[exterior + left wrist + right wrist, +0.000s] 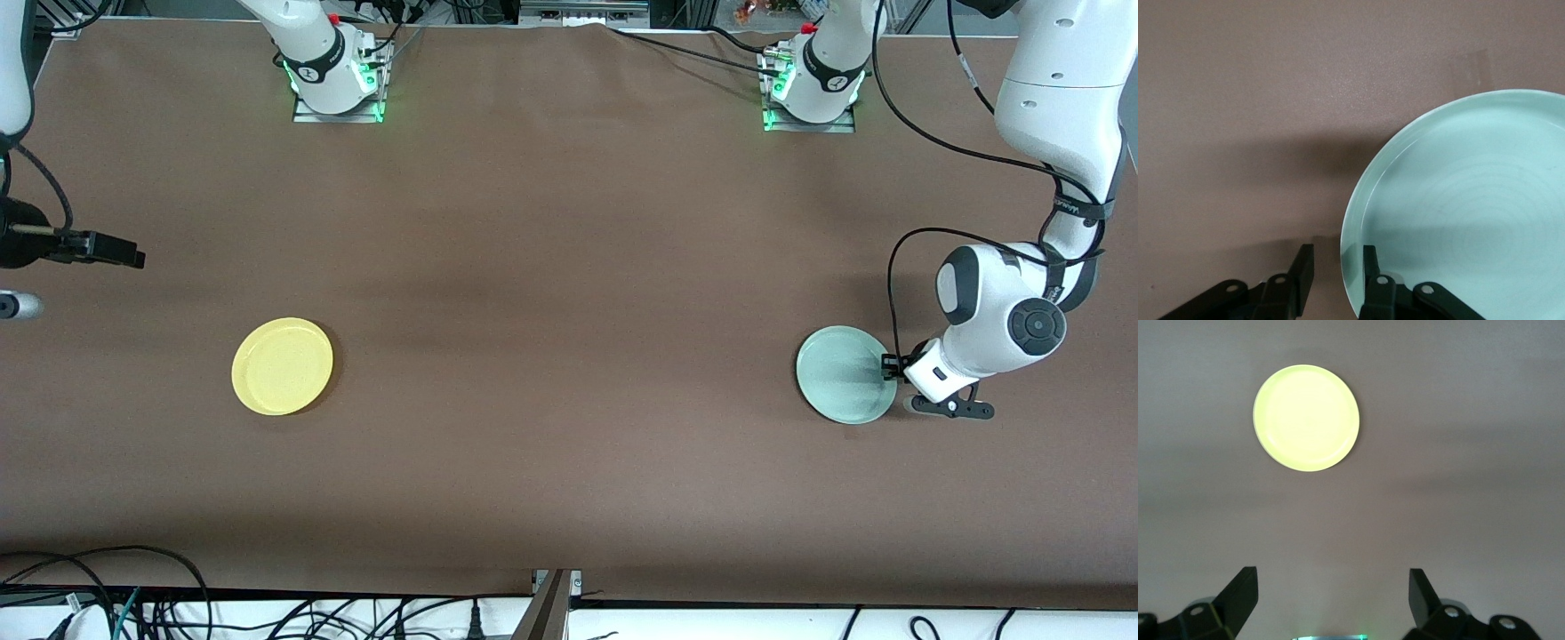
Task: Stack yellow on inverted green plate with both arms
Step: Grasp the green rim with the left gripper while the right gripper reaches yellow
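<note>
Green plate [840, 373] near the counter's [551, 267] left-arm edge sits rim-up between our left pincer's [1333, 268] parted fingers, while our right pincer [1333, 590] waits wide open, empty, above that end's yellow [283, 365].

A brown table [569, 356] carries two small plates, both rim up and well apart — the yellow plate [283, 365] toward the right arm's end, the green plate [840, 378] toward the left arm's end.
</note>
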`<state>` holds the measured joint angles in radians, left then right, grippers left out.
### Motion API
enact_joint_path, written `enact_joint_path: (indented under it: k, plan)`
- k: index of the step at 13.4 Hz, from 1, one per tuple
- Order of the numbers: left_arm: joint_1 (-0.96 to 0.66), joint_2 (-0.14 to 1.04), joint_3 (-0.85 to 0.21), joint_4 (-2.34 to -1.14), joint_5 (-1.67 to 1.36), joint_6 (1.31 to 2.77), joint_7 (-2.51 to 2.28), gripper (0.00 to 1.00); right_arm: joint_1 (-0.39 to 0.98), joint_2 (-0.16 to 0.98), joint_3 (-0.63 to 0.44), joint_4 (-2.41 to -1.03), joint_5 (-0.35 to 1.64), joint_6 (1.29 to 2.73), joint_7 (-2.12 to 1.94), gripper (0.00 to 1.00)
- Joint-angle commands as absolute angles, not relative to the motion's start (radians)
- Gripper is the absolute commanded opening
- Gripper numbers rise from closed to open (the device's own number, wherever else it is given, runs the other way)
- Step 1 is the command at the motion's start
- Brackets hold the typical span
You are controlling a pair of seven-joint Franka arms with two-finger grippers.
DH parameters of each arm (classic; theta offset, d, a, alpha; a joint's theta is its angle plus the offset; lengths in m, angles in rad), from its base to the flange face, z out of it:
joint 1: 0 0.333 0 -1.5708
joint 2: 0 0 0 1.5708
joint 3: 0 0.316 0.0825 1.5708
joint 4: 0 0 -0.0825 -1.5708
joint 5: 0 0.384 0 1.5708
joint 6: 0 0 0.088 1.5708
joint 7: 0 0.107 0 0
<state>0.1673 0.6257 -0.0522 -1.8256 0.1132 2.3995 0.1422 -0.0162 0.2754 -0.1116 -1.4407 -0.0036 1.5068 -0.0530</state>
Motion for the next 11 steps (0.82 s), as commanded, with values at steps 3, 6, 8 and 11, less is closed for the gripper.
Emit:
enact_joint_path:
  k: [3,6,8,11]
  plan:
    - [0.178,0.630,-0.061,-1.805,0.127,2.376,0.160,0.21,-0.060,0.392,-0.106,-1.434,0.018,1.610,-0.129,1.00]
    - [0.176,0.627,-0.061,-1.805,0.127,2.376,0.160,0.00,-0.058,0.448,-0.104,-1.454,0.018,1.704,-0.129,1.00]
    - [0.176,0.626,-0.063,-1.805,0.127,2.359,0.160,0.00,-0.058,0.481,-0.104,-1.492,0.018,1.791,-0.129,1.00]
    - [0.175,0.624,-0.064,-1.804,0.129,2.358,0.160,0.00,-0.058,0.506,-0.103,-1.563,0.066,1.893,-0.129,1.00]
